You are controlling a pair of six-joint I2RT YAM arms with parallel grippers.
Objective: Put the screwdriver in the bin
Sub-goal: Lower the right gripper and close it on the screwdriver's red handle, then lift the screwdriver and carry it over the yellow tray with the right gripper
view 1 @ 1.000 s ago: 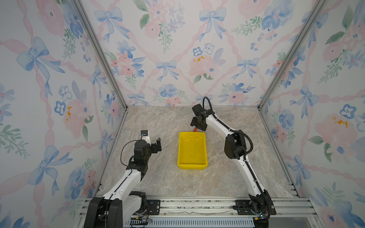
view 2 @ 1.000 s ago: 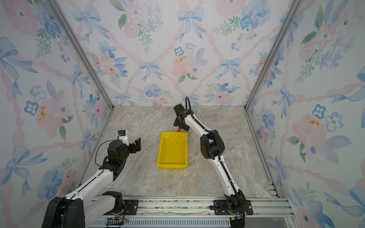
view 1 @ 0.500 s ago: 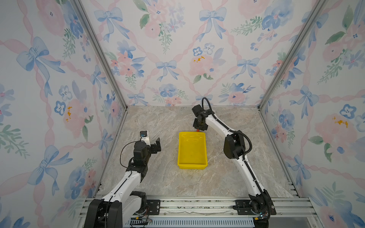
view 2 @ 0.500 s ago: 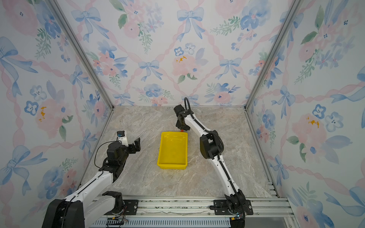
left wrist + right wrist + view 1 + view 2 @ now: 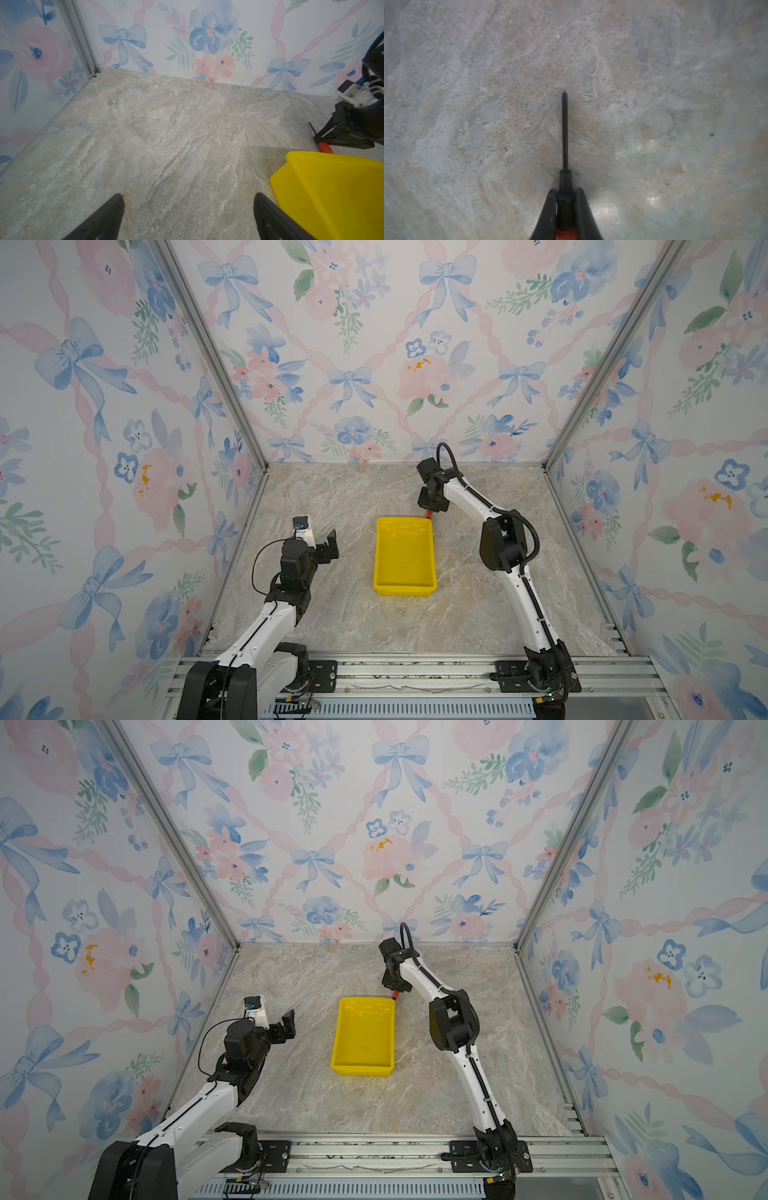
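Observation:
The screwdriver [image 5: 564, 133] lies on the marble floor just beyond the far right corner of the yellow bin [image 5: 405, 556]. In both top views only its red-orange handle end [image 5: 428, 513] [image 5: 396, 994] peeks out under my right gripper [image 5: 432, 506]. The right wrist view shows that gripper [image 5: 565, 190] shut on the screwdriver's black collar, with the thin shaft pointing away over the floor. My left gripper [image 5: 188, 197] hangs open and empty left of the bin [image 5: 332, 187], above bare floor.
The floral back wall stands close behind my right gripper [image 5: 395, 986]. A side wall with a metal corner post [image 5: 83, 41] rises left of my left gripper [image 5: 330, 545]. An aluminium rail [image 5: 415, 672] runs along the front edge.
My right gripper's jaws have closed onto the screwdriver by the bin's far corner. The left arm has barely shifted.

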